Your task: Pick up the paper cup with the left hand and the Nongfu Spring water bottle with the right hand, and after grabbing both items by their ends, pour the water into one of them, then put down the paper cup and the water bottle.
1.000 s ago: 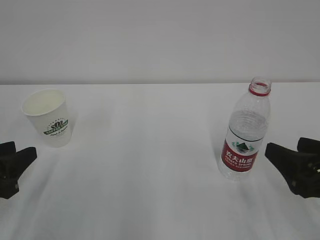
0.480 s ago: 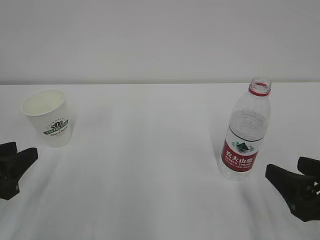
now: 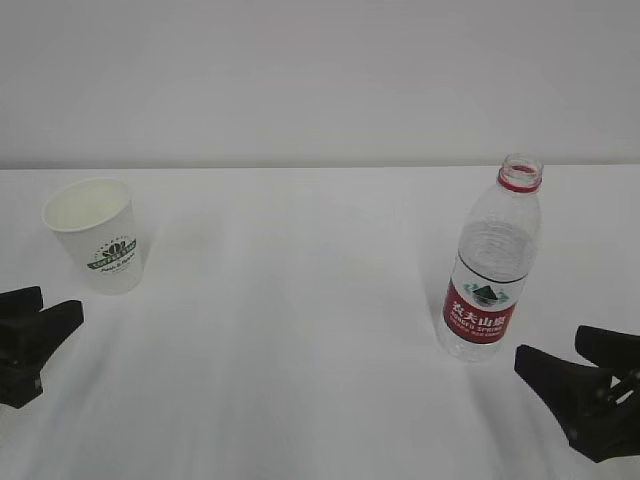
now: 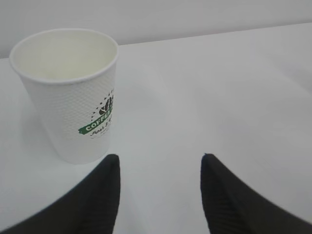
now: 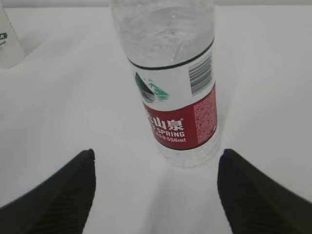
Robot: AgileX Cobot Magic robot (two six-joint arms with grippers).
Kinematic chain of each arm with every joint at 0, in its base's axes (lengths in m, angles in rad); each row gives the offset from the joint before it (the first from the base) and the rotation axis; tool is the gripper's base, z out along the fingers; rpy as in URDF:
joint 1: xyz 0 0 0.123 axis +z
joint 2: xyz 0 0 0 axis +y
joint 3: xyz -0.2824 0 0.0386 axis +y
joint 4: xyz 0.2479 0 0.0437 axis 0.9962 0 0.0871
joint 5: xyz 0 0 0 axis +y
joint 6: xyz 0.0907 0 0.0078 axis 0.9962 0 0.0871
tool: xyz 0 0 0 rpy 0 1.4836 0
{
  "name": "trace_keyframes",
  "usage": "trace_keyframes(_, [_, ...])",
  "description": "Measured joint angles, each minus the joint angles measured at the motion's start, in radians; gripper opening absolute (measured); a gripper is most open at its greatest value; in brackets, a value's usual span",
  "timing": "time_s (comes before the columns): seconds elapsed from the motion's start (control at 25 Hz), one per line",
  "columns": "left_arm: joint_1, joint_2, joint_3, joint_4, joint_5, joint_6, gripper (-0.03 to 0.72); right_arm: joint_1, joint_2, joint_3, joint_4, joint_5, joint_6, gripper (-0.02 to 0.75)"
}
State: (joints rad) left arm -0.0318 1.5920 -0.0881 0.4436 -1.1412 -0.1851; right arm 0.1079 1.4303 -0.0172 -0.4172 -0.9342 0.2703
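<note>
Broadly unchanged: the white table [image 3: 300, 330] carries the same two things, well apart, both upright and untouched.

Clear ribbed plastic Nongfu Spring water bottle [image 3: 488, 270], red neck ring, red label, cap off, stands right of centre. In the right wrist view it sits dead ahead [image 5: 170, 83], framed between the two black fingers.

Small white tapered paper cup [image 3: 94, 235] with dark green logo stands far left, mouth up, inside looks dry as far as can be told. From the left wrist view it is ahead but offset to the left [image 4: 68, 92].

Right hand [image 3: 580, 385], black blocky gripper: over the last second it has dropped lower and nearer the camera, tips just beside the bottle's base, not touching. Jaws spread wide, nothing in them.

Left hand [image 3: 25, 335], black two-finger gripper: barely shifted, just below the cup. Jaws parted, empty.

Reading: approach stage, neither item grabbed. Right looks lined up; left likely needs a sideways correction before closing.
</note>
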Motion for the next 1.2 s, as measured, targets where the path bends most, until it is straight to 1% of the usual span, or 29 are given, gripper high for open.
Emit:
trace_keyframes(0.2, [0.0,0.0,0.0,0.002,0.0,0.0,0.391,0.0,0.066,0.0,0.019,-0.044,-0.048,0.587])
trace_keyframes(0.4, [0.0,0.0,0.0,0.002,0.0,0.0,0.391,0.0,0.16,0.0,0.053,-0.19,-0.056,0.587])
trace_keyframes(0.56, [0.0,0.0,0.0,0.004,0.0,0.0,0.39,0.0,0.248,-0.004,0.089,-0.2,-0.091,0.587])
trace_keyframes(0.68, [0.0,0.0,0.0,0.004,0.0,0.0,0.39,0.0,0.291,-0.005,0.091,-0.202,-0.101,0.589])
trace_keyframes(1.08, [0.0,0.0,0.0,0.004,0.0,0.0,0.39,0.0,0.308,-0.022,0.093,-0.208,-0.107,0.592])
trace_keyframes(1.2, [0.0,0.0,0.0,0.004,0.0,0.0,0.39,0.0,0.321,-0.053,0.095,-0.21,-0.107,0.623])
